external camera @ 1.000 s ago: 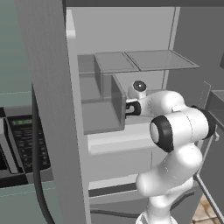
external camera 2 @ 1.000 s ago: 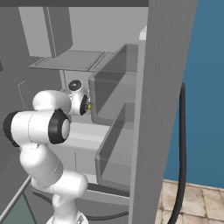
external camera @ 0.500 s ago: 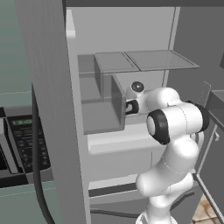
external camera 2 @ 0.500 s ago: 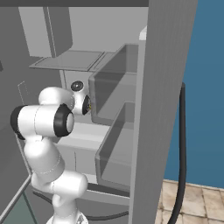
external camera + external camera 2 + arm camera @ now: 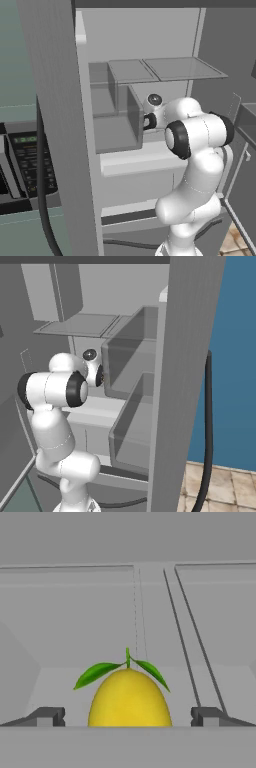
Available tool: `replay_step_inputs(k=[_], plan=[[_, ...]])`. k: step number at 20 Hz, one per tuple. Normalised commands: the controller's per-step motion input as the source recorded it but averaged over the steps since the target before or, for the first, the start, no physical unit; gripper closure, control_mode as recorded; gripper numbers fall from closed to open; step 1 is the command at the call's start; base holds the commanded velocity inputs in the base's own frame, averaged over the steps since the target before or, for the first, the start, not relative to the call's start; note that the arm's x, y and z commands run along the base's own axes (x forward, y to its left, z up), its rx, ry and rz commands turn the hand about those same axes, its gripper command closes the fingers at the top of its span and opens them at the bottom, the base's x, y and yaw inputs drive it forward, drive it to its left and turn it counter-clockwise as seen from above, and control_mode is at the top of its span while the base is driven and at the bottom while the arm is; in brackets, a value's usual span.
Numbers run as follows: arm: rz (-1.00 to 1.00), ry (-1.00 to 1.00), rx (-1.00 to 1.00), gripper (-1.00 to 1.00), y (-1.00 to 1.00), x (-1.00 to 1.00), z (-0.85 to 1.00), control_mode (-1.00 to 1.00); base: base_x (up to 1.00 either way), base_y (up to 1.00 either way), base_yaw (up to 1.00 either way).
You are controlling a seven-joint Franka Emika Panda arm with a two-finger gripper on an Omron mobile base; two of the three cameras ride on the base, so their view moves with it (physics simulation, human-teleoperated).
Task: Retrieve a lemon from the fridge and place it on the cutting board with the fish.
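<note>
A bright yellow lemon (image 5: 130,699) with green leaves lies on a pale grey shelf inside the fridge (image 5: 55,125). My gripper (image 5: 127,716) is open, and its dark fingertips (image 5: 47,716) stand on either side of the lemon, well apart from it. In the base views my hand (image 5: 151,112) reaches into the fridge (image 5: 185,381) interior at mid height, beside a grey bin. The fingers themselves are hidden there, behind the wrist (image 5: 95,373). The cutting board and the fish are out of view.
Grey bins (image 5: 117,125) hang close to the left of my hand. Glass shelves (image 5: 165,67) sit just above it. A microwave with a keypad (image 5: 27,160) stands left of the open door. A black door handle runs down by the right door edge.
My elbow has moved forward and up while the hand stays at the same shelf. The jaws stay open.
</note>
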Motion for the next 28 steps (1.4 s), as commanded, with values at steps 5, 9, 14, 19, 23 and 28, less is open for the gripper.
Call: replay_step_inputs(k=[5, 9, 14, 19, 23, 28], plan=[[0.0, 0.0, 0.0, -1.0, 0.0, 0.03, -0.05, -1.0, 0.0, 0.0, 0.0], [0.0, 0.0, 0.0, -1.0, 0.0, 0.0, -0.02, -1.0, 0.0, 0.0, 0.0], [0.0, 0.01, 0.0, 1.0, 0.0, 0.0, -0.06, -1.0, 0.0, 0.0, 0.0], [0.0, 0.0, 0.0, 1.0, 0.0, 0.0, -0.01, -1.0, 0.0, 0.0, 0.0], [0.0, 0.0, 0.0, 1.0, 0.0, -0.04, 0.0, -1.0, 0.0, 0.0, 0.0], [0.0, -0.07, 0.0, 1.0, 0.0, -0.5, 0.13, -1.0, 0.0, 0.0, 0.0]])
